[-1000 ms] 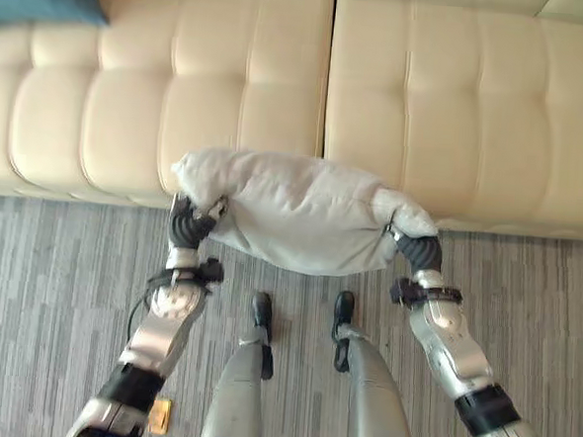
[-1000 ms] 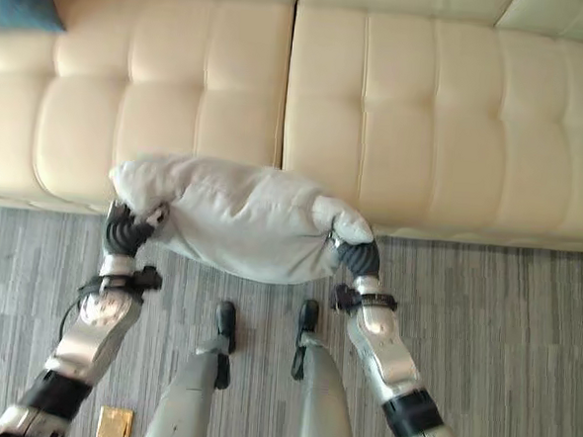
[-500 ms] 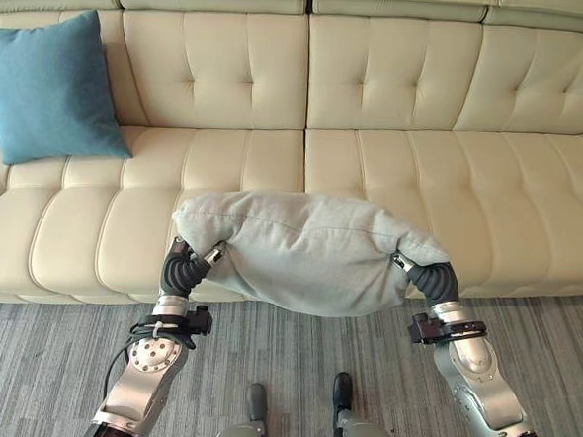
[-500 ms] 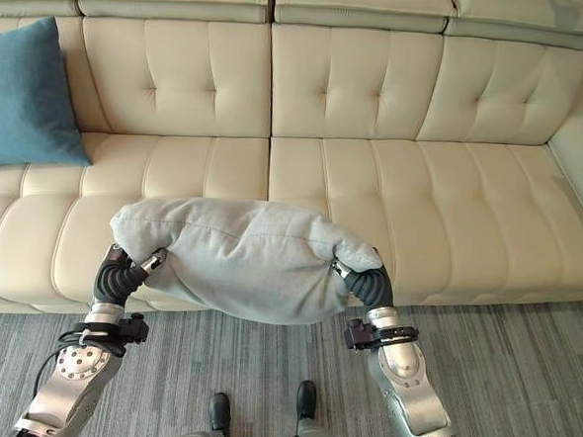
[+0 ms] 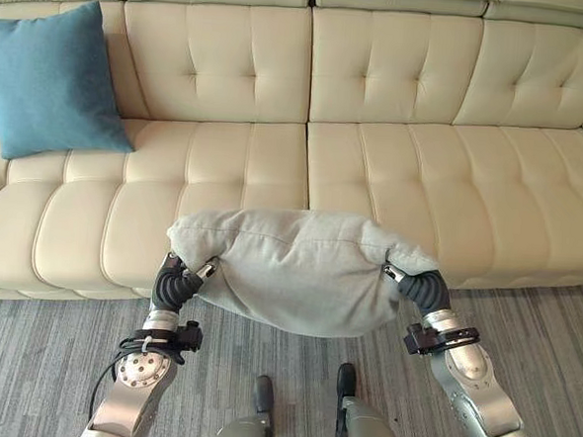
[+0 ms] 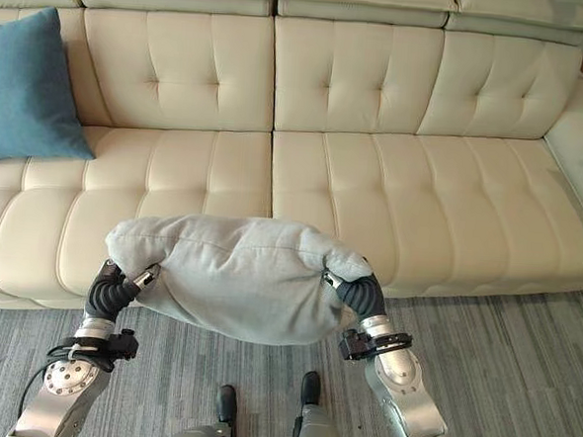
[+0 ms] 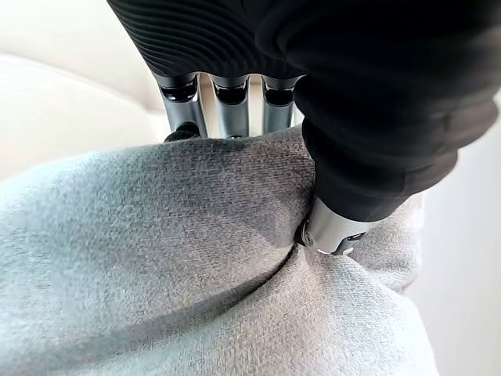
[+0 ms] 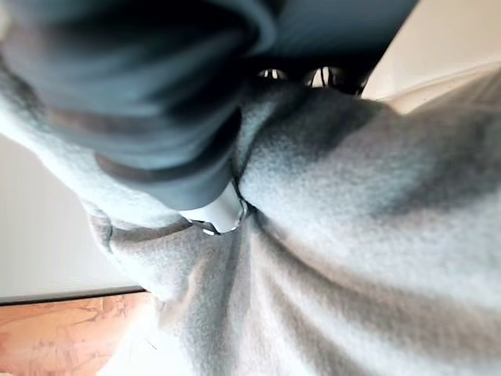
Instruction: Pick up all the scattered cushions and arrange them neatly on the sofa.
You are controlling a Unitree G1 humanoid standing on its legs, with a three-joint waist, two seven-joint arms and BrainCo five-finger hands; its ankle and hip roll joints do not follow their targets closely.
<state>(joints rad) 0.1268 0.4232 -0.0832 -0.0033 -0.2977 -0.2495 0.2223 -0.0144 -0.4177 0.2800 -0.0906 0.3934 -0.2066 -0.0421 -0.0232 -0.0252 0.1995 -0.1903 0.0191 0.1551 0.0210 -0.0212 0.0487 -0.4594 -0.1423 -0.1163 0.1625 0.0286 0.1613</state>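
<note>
While held clear of the floor [image 5: 45,362] between both hands, the grey cushion [image 5: 298,268] sits in front of the cream sofa [image 5: 374,164], overlapping its front edge near the centre seam. Its long axis runs left to right, parallel to the sofa front. The left hand [image 5: 174,283] grips the cushion's left end, its fingers [image 7: 227,117] and thumb pinching the fabric. The right hand [image 5: 421,286] grips the right end, thumb pressed into the cloth. A blue cushion [image 5: 48,75] leans upright against the sofa backrest at the far left.
</note>
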